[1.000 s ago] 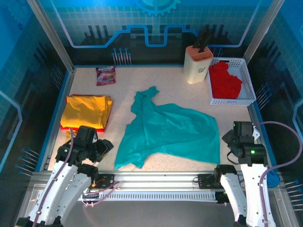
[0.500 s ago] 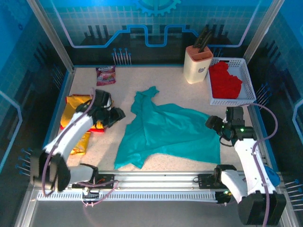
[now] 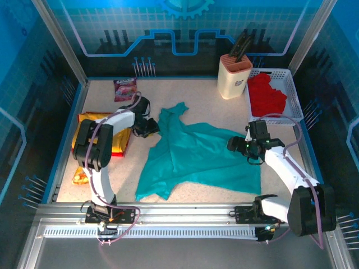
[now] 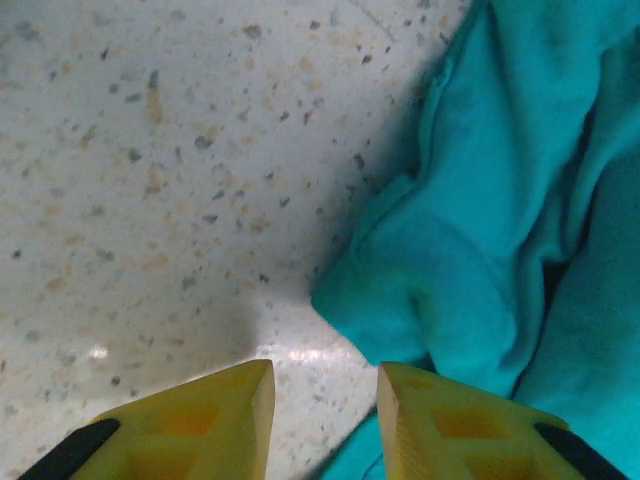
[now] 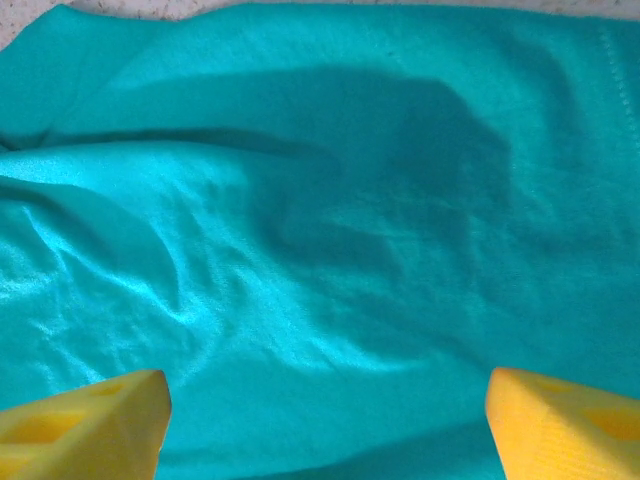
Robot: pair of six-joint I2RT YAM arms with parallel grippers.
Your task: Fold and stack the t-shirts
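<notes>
Top external: you see the teal t-shirt (image 3: 196, 154) spread out and creased at mid-table (image 3: 196, 95), one sleeve pointing to the far side. The left gripper (image 3: 150, 129) sits just beside its left edge, near that sleeve; the right gripper (image 3: 233, 144) hangs over its right part. A folded yellow t-shirt (image 3: 85, 126) lies at the left under the left arm, and a red t-shirt (image 3: 266, 95) lies bunched in the white lattice basket (image 3: 293, 95) at far right. Left wrist: the left gripper (image 4: 325, 385) shows two yellow wedge-shaped fingers (image 4: 215, 410) w/ a narrow gap, jaws a little apart; speckled stone-look tabletop (image 4: 150, 150) shows btw. the tips. The teal t-shirt (image 4: 480, 230), soft matte knit in thick folds, has its rounded hem corner just ahead of the right-hand finger; you can't tell if they touch. Right wrist: the right gripper (image 5: 325, 390) has its fingers (image 5: 85, 420) at opposite corners, jaws spread wide w/ nothing gripped. The teal t-shirt (image 5: 320, 220) lies directly below, smooth w/ shallow wrinkles and a faint sheen.
</notes>
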